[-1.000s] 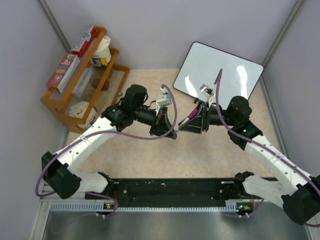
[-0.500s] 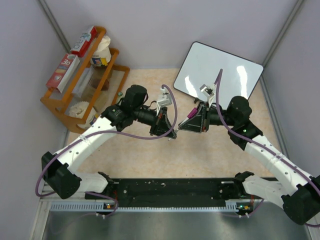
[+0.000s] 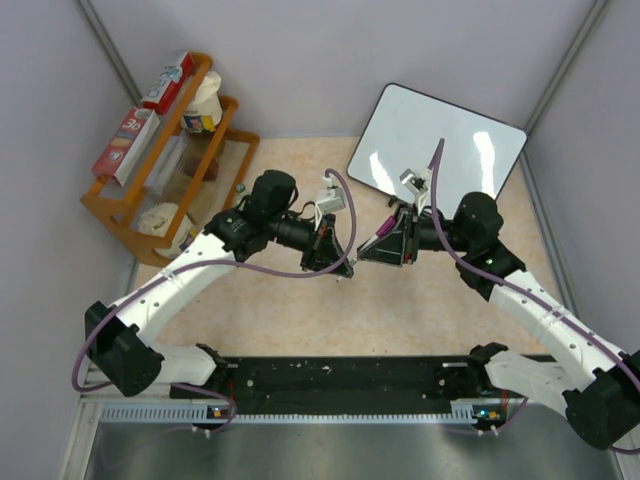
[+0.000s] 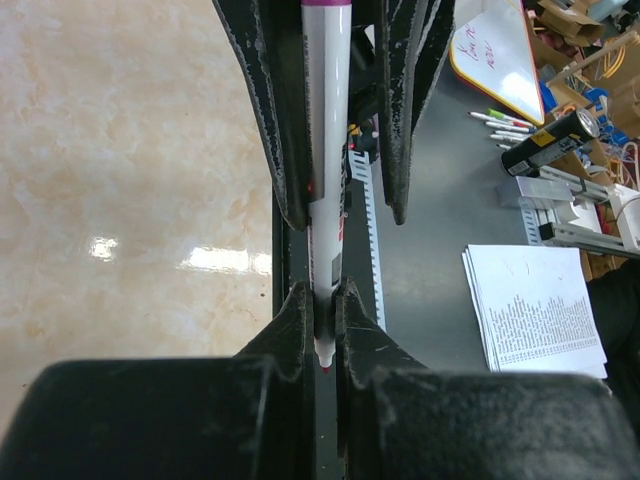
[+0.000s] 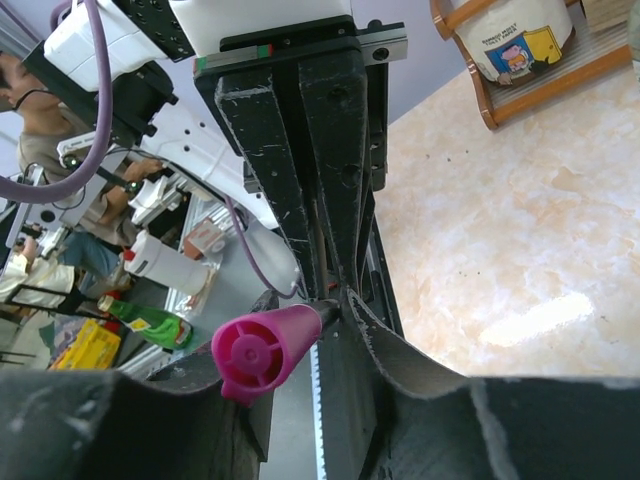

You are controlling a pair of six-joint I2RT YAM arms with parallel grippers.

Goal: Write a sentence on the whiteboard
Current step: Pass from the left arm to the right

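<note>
The whiteboard (image 3: 440,140) lies tilted at the back right, and its surface shows no writing, so the sentence is not visible. My two grippers meet tip to tip above the middle of the table. A white marker (image 4: 326,150) with a pink rear end (image 5: 262,350) spans between them and shows pink in the top view (image 3: 378,238). My left gripper (image 4: 326,300) is shut on the marker just behind its bare red tip. My right gripper (image 5: 310,300) stands partly open around the marker's rear, which rests against one finger with a gap to the other.
A wooden rack (image 3: 165,150) with boxes, jars and a tub stands at the back left. Grey walls close the table on three sides. A black rail (image 3: 340,375) runs along the near edge between the arm bases.
The left arm has hardly moved. The marker stays between the two grippers and the right arm has not visibly moved.
</note>
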